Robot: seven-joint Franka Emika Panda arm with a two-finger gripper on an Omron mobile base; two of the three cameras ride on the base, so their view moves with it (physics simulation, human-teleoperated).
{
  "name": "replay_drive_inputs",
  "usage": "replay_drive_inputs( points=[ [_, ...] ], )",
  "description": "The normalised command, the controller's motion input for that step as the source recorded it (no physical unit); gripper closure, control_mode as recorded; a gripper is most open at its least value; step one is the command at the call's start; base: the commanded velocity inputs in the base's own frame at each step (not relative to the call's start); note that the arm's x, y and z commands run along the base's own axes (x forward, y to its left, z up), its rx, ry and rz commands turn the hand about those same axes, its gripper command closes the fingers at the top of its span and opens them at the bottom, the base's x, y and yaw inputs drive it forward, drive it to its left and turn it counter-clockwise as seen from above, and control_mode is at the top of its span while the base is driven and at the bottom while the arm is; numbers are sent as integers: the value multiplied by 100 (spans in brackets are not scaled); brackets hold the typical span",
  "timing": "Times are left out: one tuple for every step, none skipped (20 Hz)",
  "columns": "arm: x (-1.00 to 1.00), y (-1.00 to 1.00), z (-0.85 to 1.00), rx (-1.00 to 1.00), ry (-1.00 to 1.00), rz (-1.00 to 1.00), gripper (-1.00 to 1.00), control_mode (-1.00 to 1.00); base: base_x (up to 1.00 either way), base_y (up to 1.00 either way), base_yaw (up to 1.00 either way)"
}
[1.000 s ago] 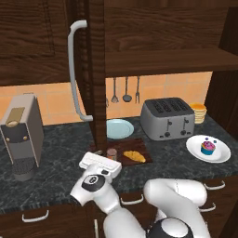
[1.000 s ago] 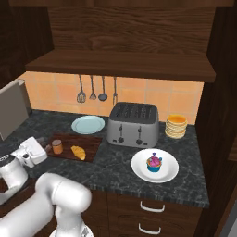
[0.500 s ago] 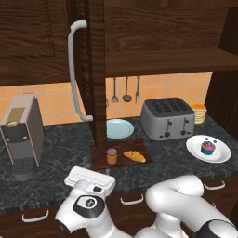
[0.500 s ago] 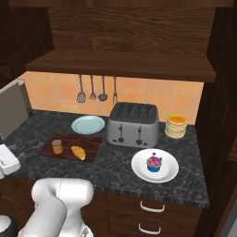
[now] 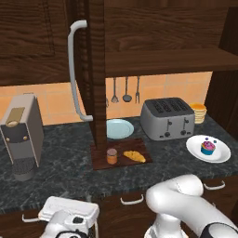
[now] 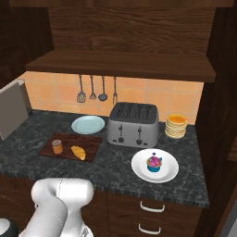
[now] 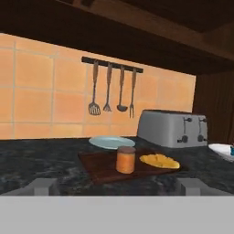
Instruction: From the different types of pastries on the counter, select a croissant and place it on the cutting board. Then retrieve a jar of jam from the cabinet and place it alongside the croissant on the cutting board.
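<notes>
The golden croissant [image 5: 134, 156] [image 6: 78, 152] [image 7: 160, 161] lies on the dark reddish cutting board [image 5: 100, 161] [image 6: 92, 141] [image 7: 98, 167]. The orange-brown jar of jam [image 5: 111, 156] [image 6: 57, 146] [image 7: 125, 160] stands upright just left of it on the same board. My gripper [image 7: 116, 186] is open and holds nothing, its tips wide apart, well back from the board and about level with the counter [image 5: 60, 167] top. In the left base view the hand [image 5: 69, 214] hangs low before the counter's front edge. The cabinet door [image 5: 96, 69] stands open above the board.
A silver toaster [image 5: 167, 118] [image 6: 133, 124] stands right of the board, with a pale blue plate [image 5: 118, 128] behind the board. A cupcake [image 5: 208, 147] on a white plate and stacked tan rounds [image 5: 199, 112] are at the right. A coffee machine [image 5: 21, 135] is at the left.
The arm has drawn back and down from the cutting board, so the hand now sits just before the counter's front edge. The jar and croissant have stayed on the board.
</notes>
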Motion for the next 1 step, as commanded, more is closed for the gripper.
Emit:
replay_drive_inputs(
  points=[
    [-100,100,-34,-3,12,0,-100,-100,0,0,0]
  ],
)
